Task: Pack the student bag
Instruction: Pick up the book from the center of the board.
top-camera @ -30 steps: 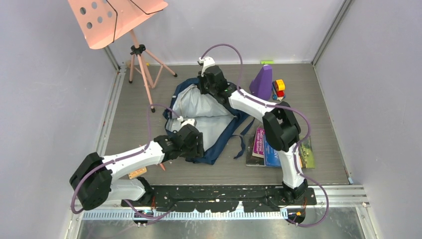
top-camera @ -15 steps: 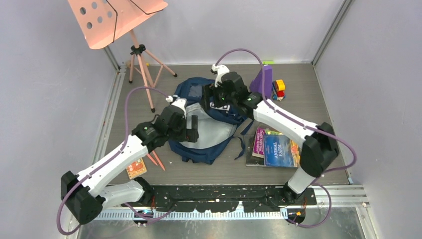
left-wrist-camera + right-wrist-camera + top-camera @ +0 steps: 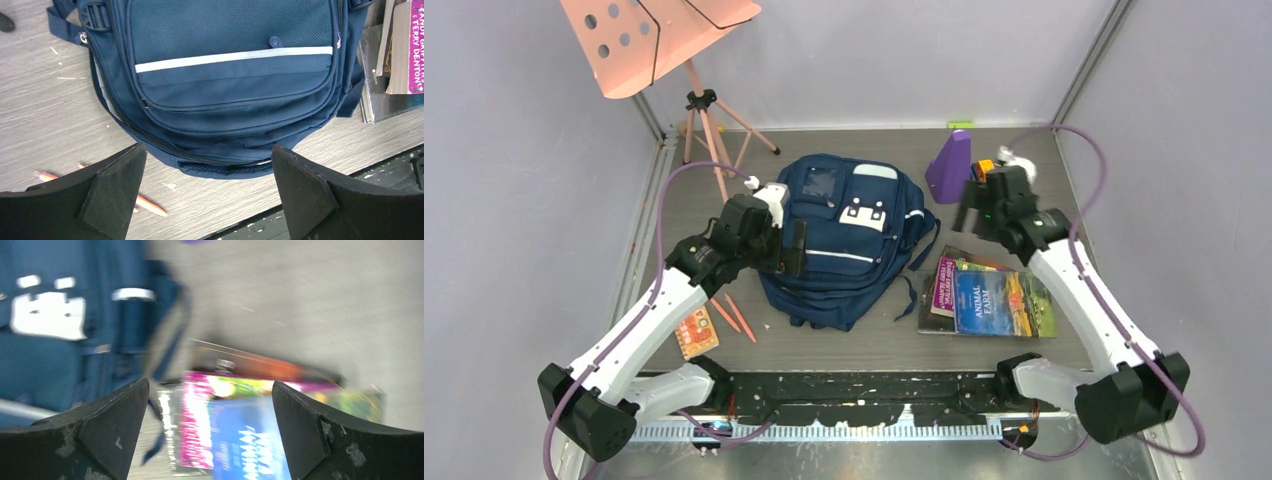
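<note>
Student bag (image 3: 844, 250) lies front-up mid counter (image 3: 1074, 200), zip prob. open. Books (image 3: 986, 302) and 2 pencils (image 3: 734, 316) sit outside it: packing not done. Left gripper (image 3: 792, 250), right gripper (image 3: 976, 212) both spread, empty.

Student bag (image 3: 844, 240) lies in the middle, books (image 3: 989, 300) stacked just right of it. Pencils (image 3: 732, 315) sit just left, with what may be a card (image 3: 696, 333) beside them. A cone (image 3: 951, 165) stands behind the books.

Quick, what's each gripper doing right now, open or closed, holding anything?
Left gripper: open, holding nothing.
Right gripper: open, holding nothing.
</note>
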You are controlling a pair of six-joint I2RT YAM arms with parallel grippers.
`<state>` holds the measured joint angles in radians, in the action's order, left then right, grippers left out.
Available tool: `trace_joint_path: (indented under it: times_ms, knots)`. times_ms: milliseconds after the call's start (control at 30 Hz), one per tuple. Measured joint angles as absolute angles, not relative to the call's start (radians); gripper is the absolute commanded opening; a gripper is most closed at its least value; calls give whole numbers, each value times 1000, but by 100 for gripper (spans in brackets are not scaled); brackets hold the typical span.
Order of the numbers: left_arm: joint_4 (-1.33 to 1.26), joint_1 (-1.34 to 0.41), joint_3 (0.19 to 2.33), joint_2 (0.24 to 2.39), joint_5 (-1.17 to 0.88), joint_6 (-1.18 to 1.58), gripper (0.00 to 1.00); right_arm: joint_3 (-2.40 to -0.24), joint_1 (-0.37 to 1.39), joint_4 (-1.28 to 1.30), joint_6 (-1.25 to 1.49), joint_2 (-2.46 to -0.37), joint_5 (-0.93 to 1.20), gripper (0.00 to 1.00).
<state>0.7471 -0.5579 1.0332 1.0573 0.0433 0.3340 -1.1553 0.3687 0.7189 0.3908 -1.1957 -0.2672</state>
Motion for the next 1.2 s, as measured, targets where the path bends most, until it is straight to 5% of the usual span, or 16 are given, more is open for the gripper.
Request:
trace_joint_path:
  times_ms: [300, 667, 1000, 1200]
  knots:
    - [712, -514, 1033, 1042, 51, 266, 100, -916, -220, 906, 511, -1021, -355, 100]
    - [691, -505, 1025, 992, 22, 253, 100, -868, -626, 960, 682, -1003, -255, 100]
    - [691, -497, 1025, 990, -14, 253, 100, -713, -657, 964, 801, -980, -117, 100]
    - [691, -494, 1025, 987, -24, 253, 100, -658, -643, 907, 809, -981, 13, 89]
